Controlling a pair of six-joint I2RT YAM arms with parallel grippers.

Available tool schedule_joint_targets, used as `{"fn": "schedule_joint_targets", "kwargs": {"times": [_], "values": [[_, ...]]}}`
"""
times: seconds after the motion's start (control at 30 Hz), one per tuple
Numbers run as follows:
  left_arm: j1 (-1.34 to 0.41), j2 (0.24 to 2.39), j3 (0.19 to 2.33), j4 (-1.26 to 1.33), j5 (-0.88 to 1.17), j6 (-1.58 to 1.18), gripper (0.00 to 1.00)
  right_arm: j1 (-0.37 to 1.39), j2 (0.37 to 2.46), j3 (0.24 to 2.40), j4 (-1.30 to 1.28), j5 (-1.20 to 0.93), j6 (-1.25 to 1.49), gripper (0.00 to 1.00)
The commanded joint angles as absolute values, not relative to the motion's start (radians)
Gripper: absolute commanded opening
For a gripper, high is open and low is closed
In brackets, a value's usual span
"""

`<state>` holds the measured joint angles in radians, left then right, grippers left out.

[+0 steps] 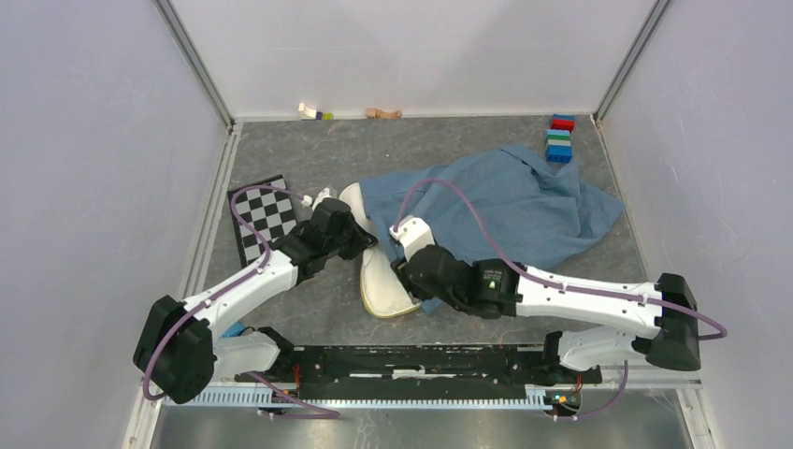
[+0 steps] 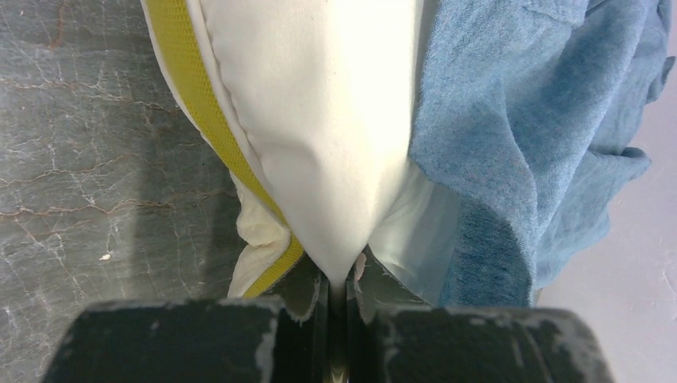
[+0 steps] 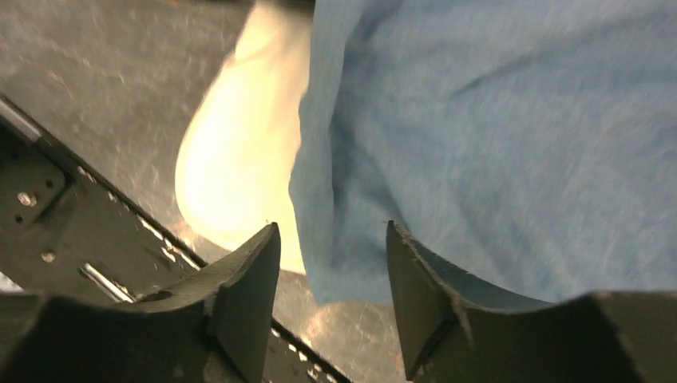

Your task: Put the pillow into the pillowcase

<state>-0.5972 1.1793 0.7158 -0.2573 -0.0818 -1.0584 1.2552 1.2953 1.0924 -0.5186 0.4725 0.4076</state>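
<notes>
While left end effector (image 2: 339, 289) pinches pillow (image 2: 319, 120), exposed edge near-to-far, right end effector (image 3: 331, 239) released over pillowcase (image 3: 495, 144)

Grey marbled table (image 1: 309, 159) enclosed by plain white walls (image 1: 84, 140).
</notes>
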Motion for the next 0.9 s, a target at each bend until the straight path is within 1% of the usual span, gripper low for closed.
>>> {"fn": "schedule_joint_targets", "kwargs": {"times": [0.0,0.1,0.3,0.37,0.4,0.43,0.5,0.53,0.57,0.7,0.77,0.87], "values": [[-0.601,1.187,0.757,-0.228,-0.12,-1.095,0.02,1.311,1.259,0.985,-0.491,0.535,0.53,0.6],[-0.6,1.187,0.758,-0.231,-0.121,-1.095,0.02,1.336,1.292,0.946,-0.467,0.543,0.542,0.64],[-0.6,1.183,0.765,-0.242,-0.132,-1.086,0.02,1.336,1.341,0.877,-0.431,0.545,0.555,0.63],[-0.601,1.183,0.765,-0.244,-0.134,-1.085,0.02,1.336,1.354,0.871,-0.446,0.554,0.568,0.56],[-0.6,1.183,0.765,-0.241,-0.135,-1.085,0.02,1.338,1.36,0.875,-0.46,0.56,0.575,0.48],[-0.6,1.183,0.764,-0.239,-0.136,-1.086,0.02,1.338,1.365,0.886,-0.474,0.568,0.581,0.35],[-0.601,1.188,0.765,-0.228,-0.137,-1.092,0.02,1.352,1.375,0.947,-0.515,0.574,0.581,0.15],[-0.605,1.194,0.763,-0.216,-0.137,-1.105,0.02,1.374,1.386,1.005,-0.529,0.568,0.575,0.07],[-0.615,1.205,0.762,-0.19,-0.136,-1.121,0.02,1.404,1.4,1.065,-0.527,0.549,0.555,0.01],[-0.713,1.246,0.782,-0.156,-0.227,-1.178,0.02,1.528,1.511,1.378,-0.526,0.414,0.463,0.0],[-0.738,1.252,0.767,-0.126,-0.238,-1.217,0.02,1.528,1.504,1.383,-0.475,0.364,0.45,0.0],[-0.749,1.242,0.749,-0.121,-0.244,-1.226,0.02,1.485,1.461,1.298,-0.459,0.368,0.465,0.0]]}}
